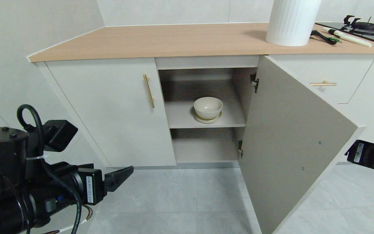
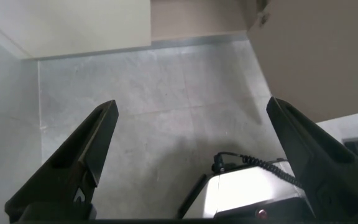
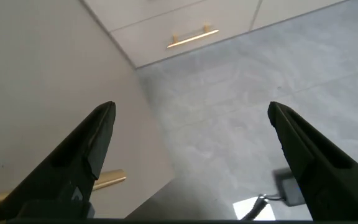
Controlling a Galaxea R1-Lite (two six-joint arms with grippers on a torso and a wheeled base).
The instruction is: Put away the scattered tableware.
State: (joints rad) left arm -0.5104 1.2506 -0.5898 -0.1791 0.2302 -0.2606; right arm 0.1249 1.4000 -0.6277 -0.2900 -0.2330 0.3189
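on upper cabinet shelf [image 1: 181, 117]: bowl [image 1: 208, 106] atop plate [image 1: 207, 121]; door [image 1: 291, 139] open.

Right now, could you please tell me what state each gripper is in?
Left gripper: open, holding nothing.
Right gripper: open, holding nothing.

The open cabinet door [image 1: 291, 139] juts out along the opening's right edge; the bowl [image 1: 208, 108] sits near the upper shelf's [image 1: 180, 117] front edge, leaving room at its left edge; the lower shelf [image 1: 203, 148] offers open passage
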